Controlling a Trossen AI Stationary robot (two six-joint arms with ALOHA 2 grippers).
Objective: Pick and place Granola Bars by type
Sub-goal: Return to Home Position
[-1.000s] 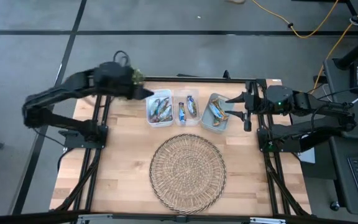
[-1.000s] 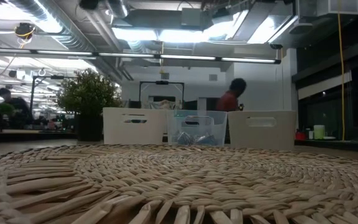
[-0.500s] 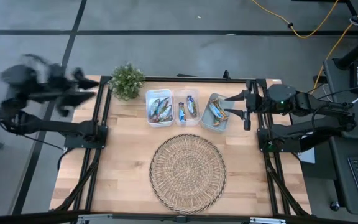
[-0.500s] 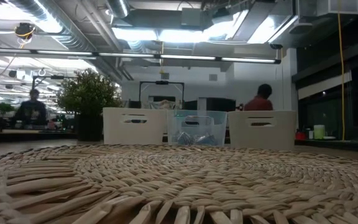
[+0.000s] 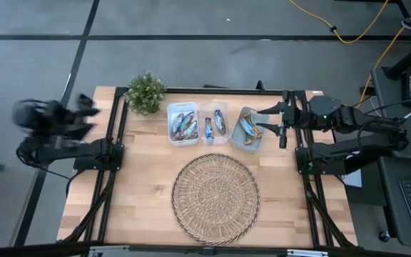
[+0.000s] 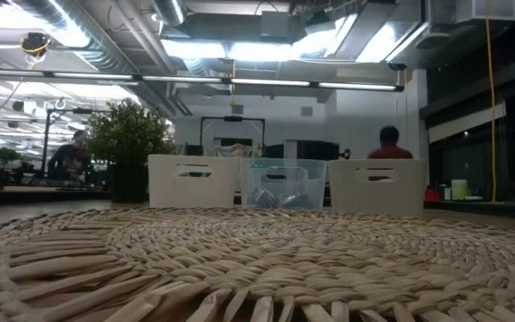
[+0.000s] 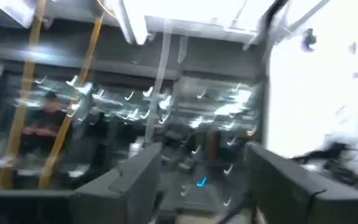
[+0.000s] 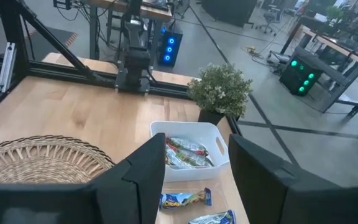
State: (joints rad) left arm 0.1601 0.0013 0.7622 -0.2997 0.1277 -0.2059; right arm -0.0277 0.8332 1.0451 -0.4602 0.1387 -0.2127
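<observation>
Three bins (image 5: 182, 105) in a row at the far side of the table hold all the Granola Bars (image 5: 183, 128) that I can see; none lies on the wicker tray (image 5: 216, 189). One second ago the left arm was at the bins. Now the left gripper (image 5: 85, 116) hangs outside the table's left edge, fingers apart and empty. The right gripper (image 5: 264, 121) waits at the right bin, also spread and empty. I judge the sorting is finished. Some print on the wrappers is readable.
</observation>
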